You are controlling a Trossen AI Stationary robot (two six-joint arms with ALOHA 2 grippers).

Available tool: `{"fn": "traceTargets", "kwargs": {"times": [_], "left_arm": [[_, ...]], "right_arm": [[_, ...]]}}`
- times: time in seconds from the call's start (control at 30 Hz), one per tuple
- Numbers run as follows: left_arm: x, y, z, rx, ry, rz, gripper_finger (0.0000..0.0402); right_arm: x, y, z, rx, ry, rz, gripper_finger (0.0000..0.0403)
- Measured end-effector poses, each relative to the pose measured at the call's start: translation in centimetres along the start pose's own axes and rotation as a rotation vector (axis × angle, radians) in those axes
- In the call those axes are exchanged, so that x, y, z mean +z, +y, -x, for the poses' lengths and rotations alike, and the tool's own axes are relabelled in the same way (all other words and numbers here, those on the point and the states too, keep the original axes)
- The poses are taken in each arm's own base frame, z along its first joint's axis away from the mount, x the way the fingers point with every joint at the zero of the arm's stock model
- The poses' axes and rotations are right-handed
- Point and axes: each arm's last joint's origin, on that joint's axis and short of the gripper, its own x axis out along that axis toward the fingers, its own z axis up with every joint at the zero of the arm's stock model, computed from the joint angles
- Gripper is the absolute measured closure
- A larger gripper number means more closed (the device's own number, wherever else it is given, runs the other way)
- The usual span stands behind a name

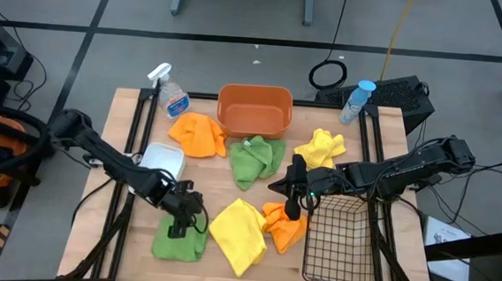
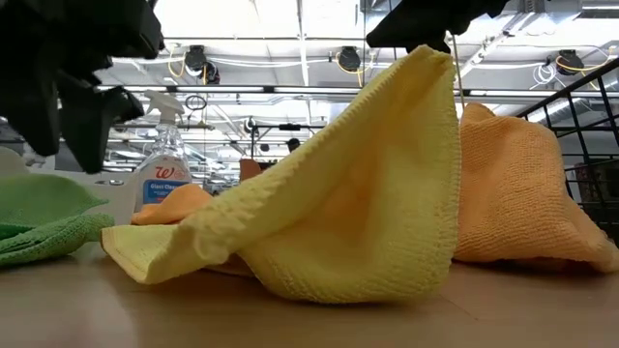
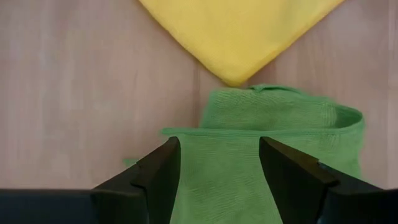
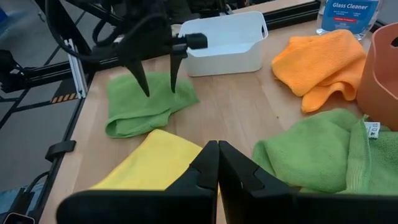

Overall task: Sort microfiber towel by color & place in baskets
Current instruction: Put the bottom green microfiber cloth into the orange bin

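A green towel (image 1: pixel 180 244) lies bunched flat at the near left. My left gripper (image 3: pixel 219 146) hangs open just above it, pointing steeply down, one finger over each side of its middle and not touching. A yellow towel (image 1: pixel 237 235) lies right of it, and my right gripper (image 1: pixel 292 212) is shut above it, clear of it. An orange towel (image 1: pixel 285 230) lies crumpled by the black wire basket (image 1: pixel 339 244). The orange tub (image 1: pixel 253 110) stands at the far middle and the white bin (image 1: pixel 163 161) at the left. My right gripper holds nothing between its two shut fingers, coming from the table's right and slanting down. The yellow towel rises to a peak. The rest slopes down from it, and the towel's lower part (image 2: pixel 290 261) lies on the table.
Further towels lie in the middle: orange (image 1: pixel 198 135), green (image 1: pixel 254 158) and yellow (image 1: pixel 321 148). A spray bottle stands at the far left (image 1: pixel 170 91) and a plain bottle at the far right (image 1: pixel 357 99). Bare wood shows between the green and yellow towels.
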Motion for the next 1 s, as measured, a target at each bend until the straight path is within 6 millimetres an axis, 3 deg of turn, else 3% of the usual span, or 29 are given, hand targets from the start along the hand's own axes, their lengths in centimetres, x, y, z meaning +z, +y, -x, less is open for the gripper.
{"fn": "traceTargets", "kwargs": {"times": [0.47,1.0], "left_arm": [[-0.3,0.2,-2.9,0.078,0.079,-0.011,0.0180],[0.0,-0.3,-6.6,0.022,0.116,-0.088,0.0181]], "right_arm": [[0.0,0.0,0.0,-0.001,0.005,0.046,0.0403],[-0.5,-0.1,-0.3,-0.011,0.035,0.058,0.0403]]}}
